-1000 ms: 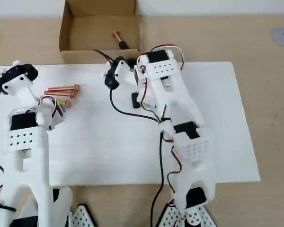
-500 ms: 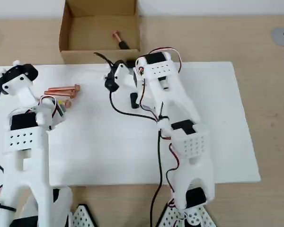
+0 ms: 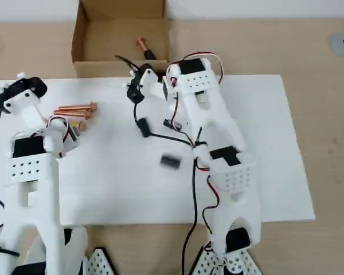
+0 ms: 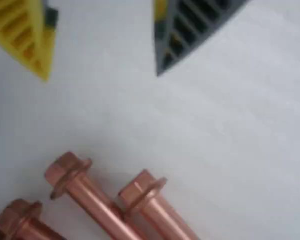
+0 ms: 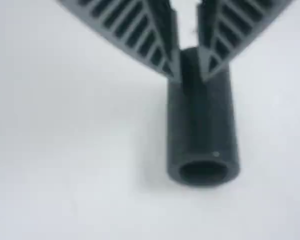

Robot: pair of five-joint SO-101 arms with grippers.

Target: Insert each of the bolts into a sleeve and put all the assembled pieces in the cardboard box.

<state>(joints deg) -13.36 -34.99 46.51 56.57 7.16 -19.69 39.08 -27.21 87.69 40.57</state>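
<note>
Three copper bolts [image 4: 90, 195] lie on the white mat, seen in the high view as a pair [image 3: 75, 109] with one more [image 3: 80, 125] beside them. Just off their heads my left gripper [image 4: 101, 75] hangs open and holds nothing. My right gripper [image 5: 191, 65] has its fingers almost together, over one end of a black sleeve [image 5: 202, 135] that lies on the mat [image 3: 143, 127]. A second black sleeve [image 3: 170, 161] lies loose further down the mat. The cardboard box [image 3: 77, 40] holds one bolt fitted in a sleeve [image 3: 144, 47].
The white mat [image 3: 264, 172] covers part of the wooden table. The box stands at the mat's far edge, just behind the right arm's wrist [image 3: 189, 80]. A cable [image 3: 160, 136] trails over the mat near the sleeves.
A new sleeve has appeared to the left of the right gripper. A second sleeve has come into view lower on the mat, blurred. The left arm and bolts have not moved.
</note>
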